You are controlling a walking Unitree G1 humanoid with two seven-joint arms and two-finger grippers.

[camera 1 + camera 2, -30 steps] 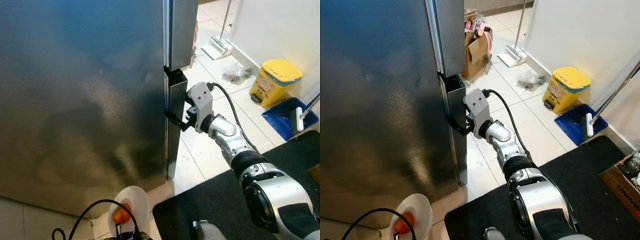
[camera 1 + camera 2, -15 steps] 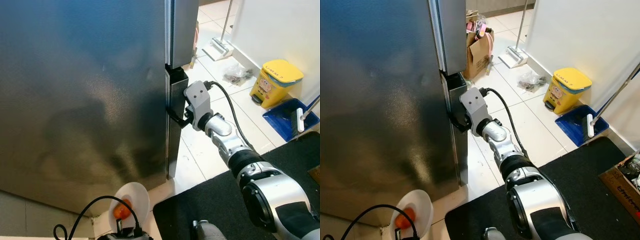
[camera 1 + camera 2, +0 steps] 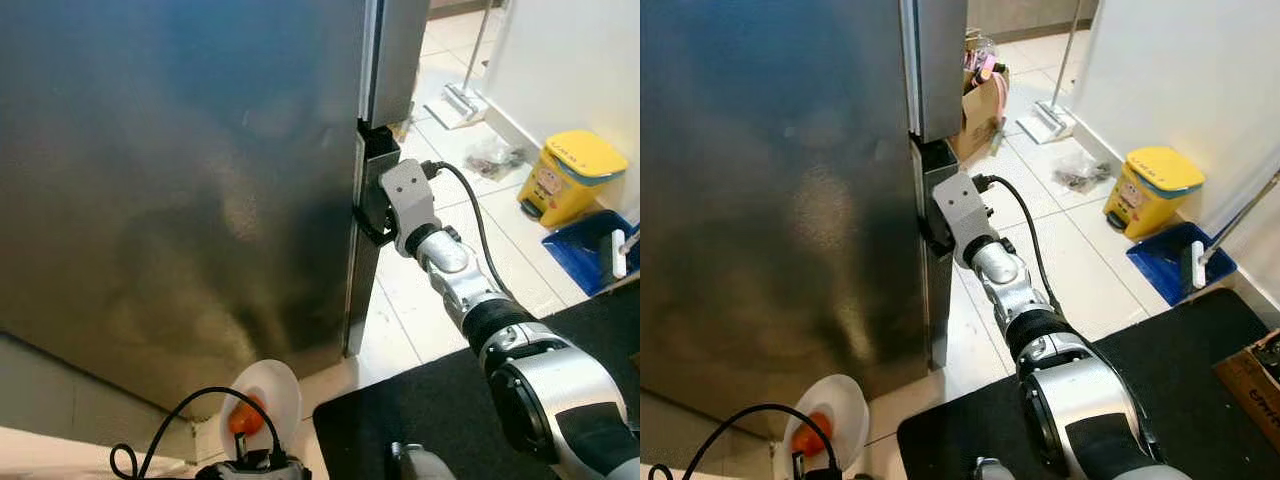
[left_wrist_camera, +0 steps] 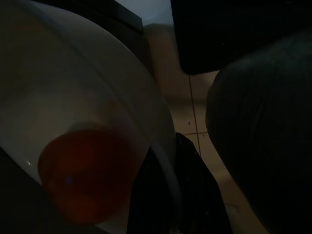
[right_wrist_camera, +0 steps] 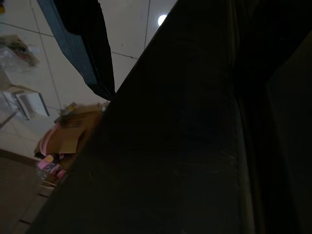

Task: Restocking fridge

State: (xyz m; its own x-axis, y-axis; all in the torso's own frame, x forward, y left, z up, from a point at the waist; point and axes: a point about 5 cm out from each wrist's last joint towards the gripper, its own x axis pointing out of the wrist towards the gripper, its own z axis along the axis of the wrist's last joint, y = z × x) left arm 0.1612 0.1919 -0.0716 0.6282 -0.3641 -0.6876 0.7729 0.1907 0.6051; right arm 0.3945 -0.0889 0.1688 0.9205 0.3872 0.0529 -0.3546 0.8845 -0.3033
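Note:
The steel fridge [image 3: 190,180] stands shut before me, its right edge split into an upper and a lower door. My right gripper [image 3: 368,222] is pressed against the lower door's edge [image 3: 362,170] at the recess below the split. It stands open, with one black finger [image 5: 92,53] outside the dark door edge [image 5: 185,126]. At the bottom, my left gripper [image 3: 252,462] is shut on the rim of a white plate [image 3: 270,385] that carries an orange round fruit [image 3: 243,418]. The fruit [image 4: 87,180] lies low on the tilted plate [image 4: 97,92].
A black mat [image 3: 430,410] lies on the white tile floor to the right of the fridge. Beyond it are a yellow bin [image 3: 568,175], a blue dustpan [image 3: 590,245], a mop [image 3: 462,100] and a cardboard box [image 3: 980,95]. A white wall [image 3: 1180,70] bounds the right side.
The camera has shifted, so the fridge sits further right in the picture. My right gripper has pushed in closer to the lower door's edge. The plate stays held.

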